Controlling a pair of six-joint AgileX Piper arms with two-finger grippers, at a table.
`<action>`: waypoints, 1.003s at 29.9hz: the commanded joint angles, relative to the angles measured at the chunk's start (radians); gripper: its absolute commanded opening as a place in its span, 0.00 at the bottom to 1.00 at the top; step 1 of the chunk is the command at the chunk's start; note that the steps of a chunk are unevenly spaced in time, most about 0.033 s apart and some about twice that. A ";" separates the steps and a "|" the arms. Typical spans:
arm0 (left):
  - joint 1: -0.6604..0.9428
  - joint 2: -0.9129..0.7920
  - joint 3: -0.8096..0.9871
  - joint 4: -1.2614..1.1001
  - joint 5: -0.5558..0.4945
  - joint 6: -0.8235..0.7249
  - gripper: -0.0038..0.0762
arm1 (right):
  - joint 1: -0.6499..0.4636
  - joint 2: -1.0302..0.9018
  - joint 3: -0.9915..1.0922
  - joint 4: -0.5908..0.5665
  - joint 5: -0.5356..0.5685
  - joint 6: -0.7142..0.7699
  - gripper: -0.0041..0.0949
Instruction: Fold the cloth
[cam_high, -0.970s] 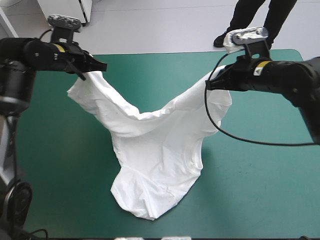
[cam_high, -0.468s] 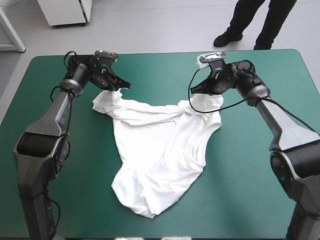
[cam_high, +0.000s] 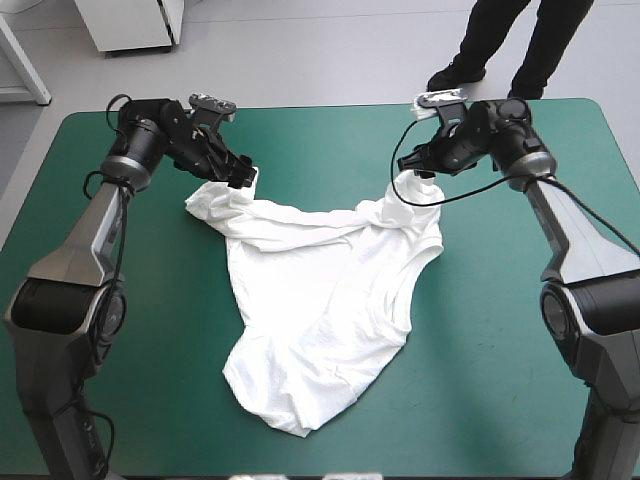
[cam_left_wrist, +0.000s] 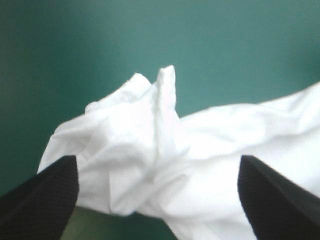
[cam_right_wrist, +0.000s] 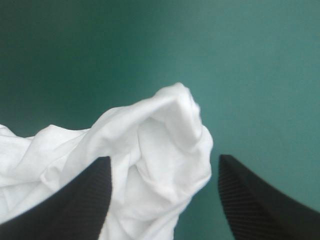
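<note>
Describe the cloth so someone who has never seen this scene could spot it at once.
Find the teal-green cover. On its middle lies the T-shirt, spreading from near the robot's edge to two bunched corners, one by the left end effector, one by the right end effector, both open. It is the only white thing there.

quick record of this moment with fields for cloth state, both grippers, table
cloth: white T-shirt, lying wrinkled on the table, not yet folded
shape: wide along the far side, narrowing toward the near edge
far corners: each bunched into a raised peak
left gripper: open, fingers apart at the left bunched corner, not clamping it
right gripper: open, fingers apart at the right bunched corner, not clamping it
table: teal-green cover, bare around the shirt
</note>
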 joint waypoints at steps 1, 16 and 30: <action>-0.008 -0.197 -0.027 -0.102 0.071 0.088 0.88 | -0.049 -0.123 -0.050 0.047 0.046 -0.009 0.81; -0.564 -0.703 0.503 0.009 0.123 0.110 0.84 | -0.079 -0.601 0.183 -0.065 0.096 -0.007 0.78; -0.860 -0.573 0.757 0.057 -0.096 0.070 0.84 | -0.079 -0.814 0.472 -0.167 0.092 0.027 0.77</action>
